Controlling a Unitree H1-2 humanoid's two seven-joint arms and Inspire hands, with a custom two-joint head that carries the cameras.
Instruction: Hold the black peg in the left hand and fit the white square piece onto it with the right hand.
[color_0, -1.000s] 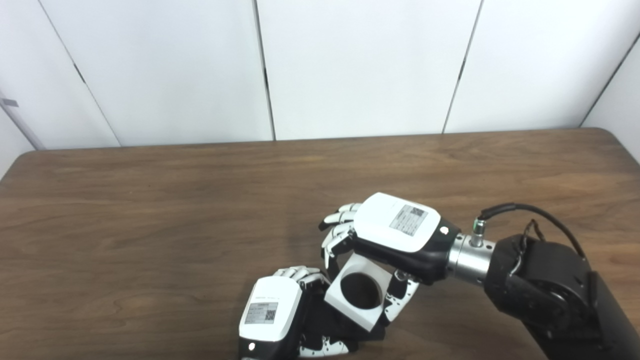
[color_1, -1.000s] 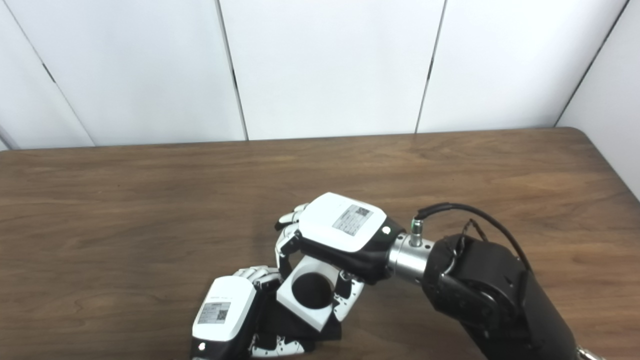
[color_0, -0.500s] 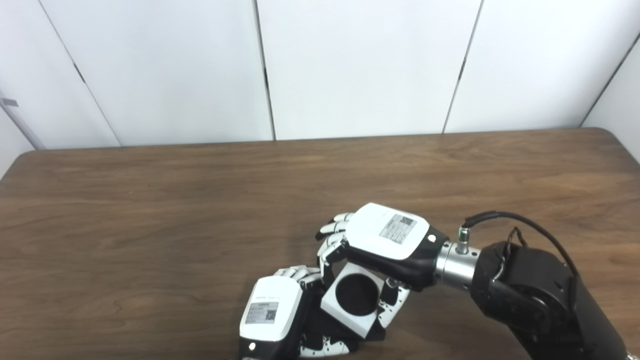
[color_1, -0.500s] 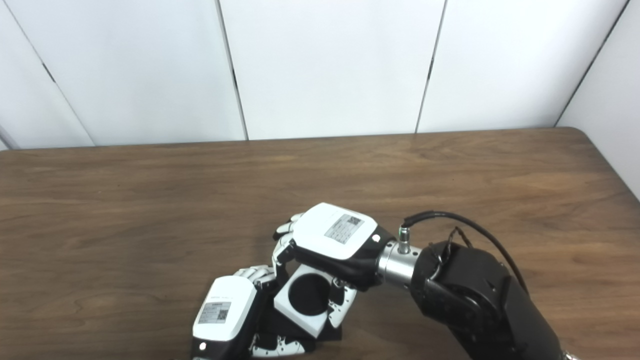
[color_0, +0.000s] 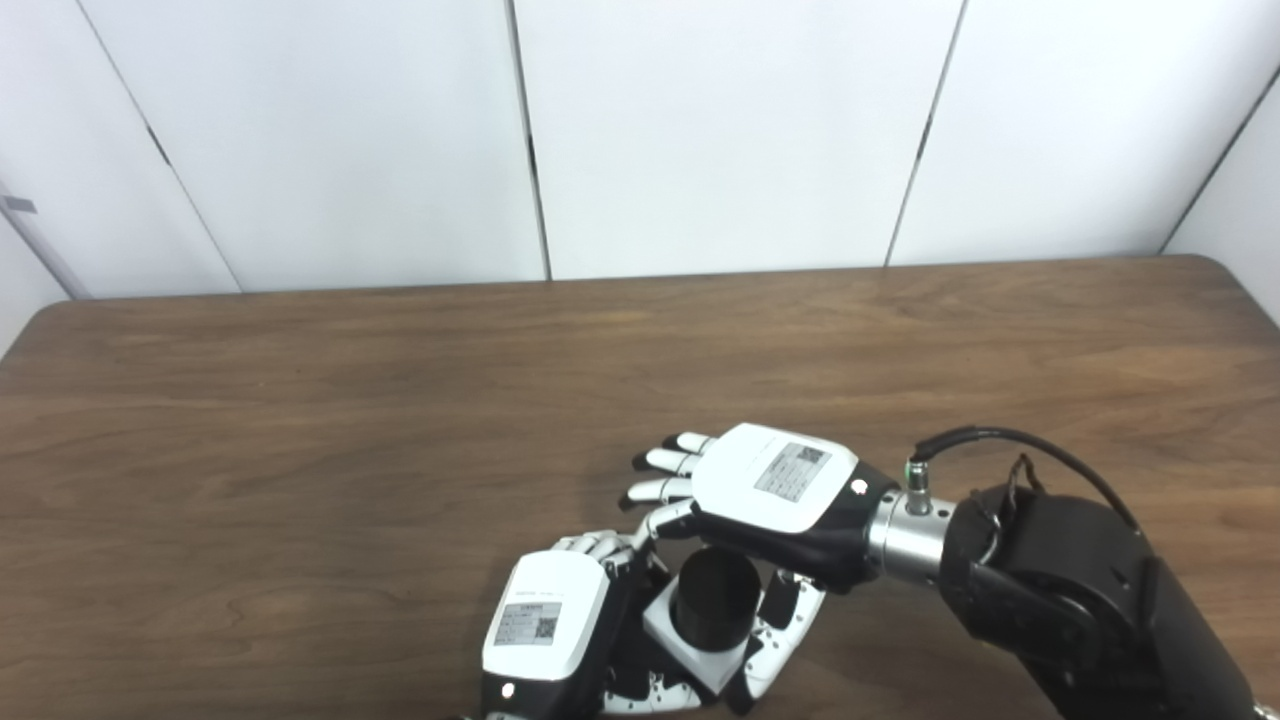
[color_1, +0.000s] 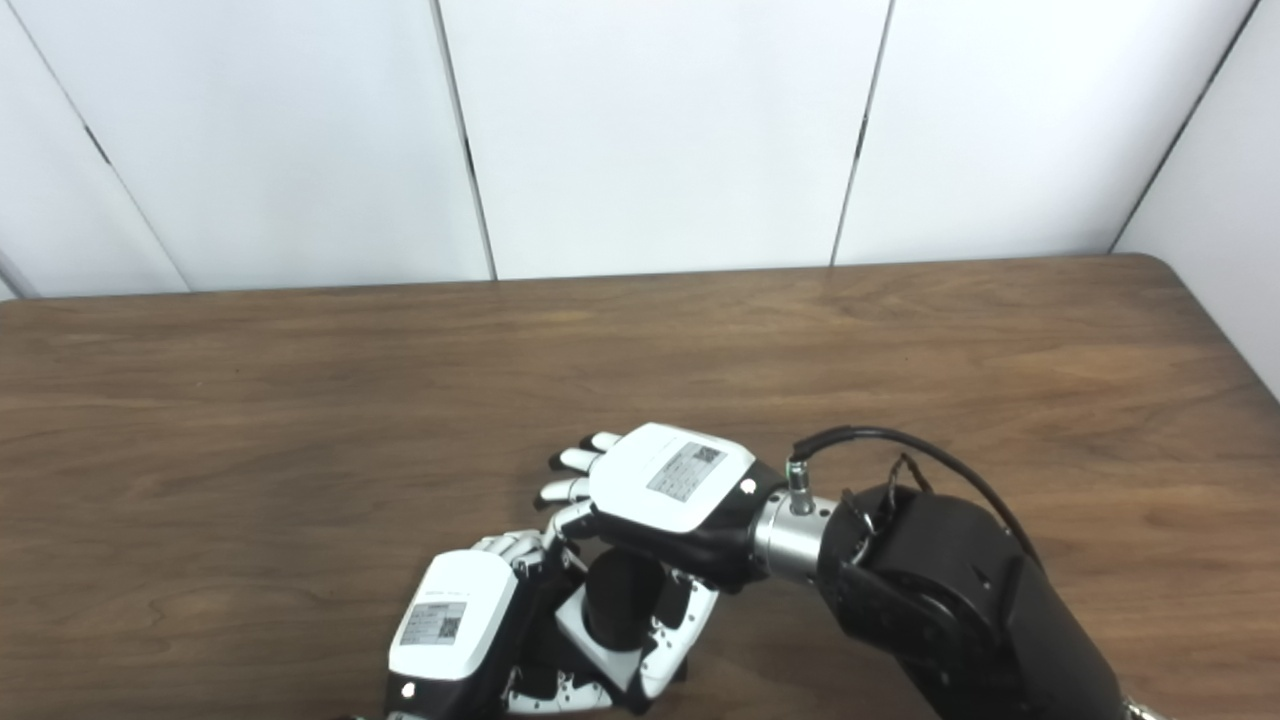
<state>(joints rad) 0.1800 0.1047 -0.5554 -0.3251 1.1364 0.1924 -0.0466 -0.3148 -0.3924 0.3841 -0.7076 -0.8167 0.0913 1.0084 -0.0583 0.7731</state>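
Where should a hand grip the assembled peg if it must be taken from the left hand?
By the bare black peg top, from above: it stands upright, proud of the white square piece, while the left hand crowds its base. The right hand hovers open there.

A brown wood-grain table (color_0: 300, 420) with rounded far corners carries the scene, its far edge against white wall panels (color_0: 700, 130). The only things low on it sit at its near edge: the left hand (color_0: 545, 635) and the right hand (color_0: 775, 480), close together. Whether the left hand actually rests on the tabletop cannot be told, since its underside is hidden. Left of the left hand, beyond the right hand, and right of the right forearm (color_0: 1080, 600), only bare wood shows.
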